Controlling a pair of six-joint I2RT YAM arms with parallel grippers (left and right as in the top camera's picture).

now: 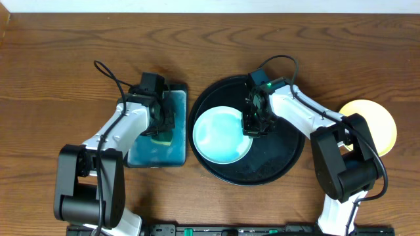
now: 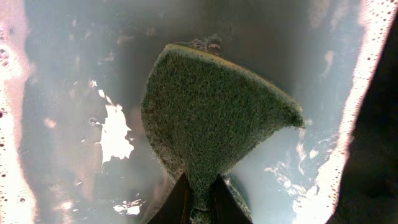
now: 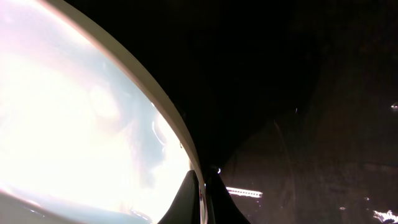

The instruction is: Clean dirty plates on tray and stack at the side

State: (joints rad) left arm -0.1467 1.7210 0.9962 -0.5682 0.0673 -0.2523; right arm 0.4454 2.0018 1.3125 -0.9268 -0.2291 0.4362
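Right fingers are clamped on the rim of the mint plate, which lies on the left side of the tray. Left fingers are pinched on the middle of a sponge, which fans out over the water in the basin, left of the tray

Step looks like wetting the sponge before the wipe. To do it well:
- let the sponge drip over the basin before crossing, so the table takes no water
- keep the right pinch firm; it holds one edge only, so the plate can pivot
- wipe toward the held rim, not away from it
- go light on pressure, the plate is thin plastic

Views:
- the wrist cams confirm both grips; overhead hides them under the arms
- the right wrist view is blown out by glare, so I can't judge smears there; overhead shows the plate face pale and fairly even
- only overhead shows the yellow plate, on the table right of the tray and partly behind the right arm
- just one mint plate is visible in any view
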